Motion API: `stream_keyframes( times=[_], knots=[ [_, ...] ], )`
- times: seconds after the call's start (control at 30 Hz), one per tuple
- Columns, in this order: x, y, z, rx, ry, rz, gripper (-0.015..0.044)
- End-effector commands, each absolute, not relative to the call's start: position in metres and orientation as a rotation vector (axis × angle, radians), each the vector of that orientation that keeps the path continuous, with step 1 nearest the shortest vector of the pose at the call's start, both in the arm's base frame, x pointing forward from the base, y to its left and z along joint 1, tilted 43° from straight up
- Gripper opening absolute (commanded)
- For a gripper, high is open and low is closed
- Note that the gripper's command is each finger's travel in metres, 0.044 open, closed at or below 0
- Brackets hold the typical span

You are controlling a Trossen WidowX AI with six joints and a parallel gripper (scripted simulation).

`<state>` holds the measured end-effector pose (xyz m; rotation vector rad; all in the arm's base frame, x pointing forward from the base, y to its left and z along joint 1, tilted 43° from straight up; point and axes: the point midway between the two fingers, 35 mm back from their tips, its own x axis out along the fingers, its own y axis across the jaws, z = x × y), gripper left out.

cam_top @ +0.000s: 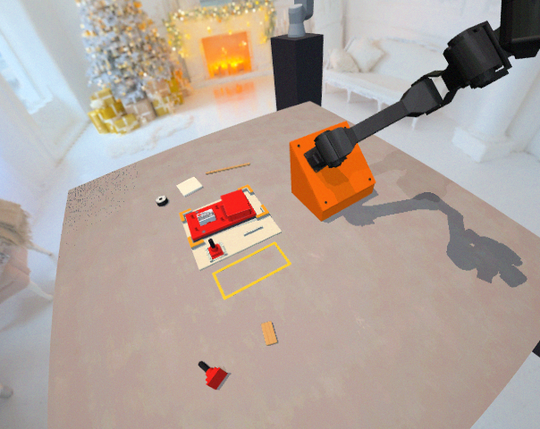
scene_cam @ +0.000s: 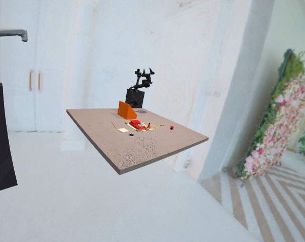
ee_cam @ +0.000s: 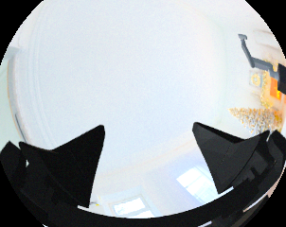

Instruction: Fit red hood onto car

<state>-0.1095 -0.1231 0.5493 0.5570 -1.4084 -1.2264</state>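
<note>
The red chassis sits in the jig on a cream board. The grey engine block is on its deck, beside a raised red cabin. Small marks around the engine are too small to read as pegs. A red piece with a black stem lies tilted on the table; I cannot tell whether it is the hood, and no corner holes show. My gripper is open and empty, high above and behind the table, pointing upward.
Orange wedge stands under the arm's base. A red piece with black post stands on the board's front. A yellow outline, wooden block, cream square, black-and-white ring and thin stick surround the jig.
</note>
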Motion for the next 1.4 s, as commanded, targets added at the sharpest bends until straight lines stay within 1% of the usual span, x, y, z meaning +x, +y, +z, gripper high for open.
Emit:
stream_keyframes(
  times=[0.0,0.37,0.67,1.07,1.37],
  knots=[
    [-0.075,-0.12,0.566,0.353,-1.282,-1.278,0.044],
    [0.033,-0.122,0.59,-0.143,-0.922,-1.321,0.044],
    [0.126,-0.135,0.58,-0.503,-0.595,-1.283,0.044],
    [0.235,-0.165,0.526,-0.851,-0.189,-1.111,0.044],
    [0.285,-0.205,0.459,-1.011,0.11,-0.984,0.044]
  ],
)
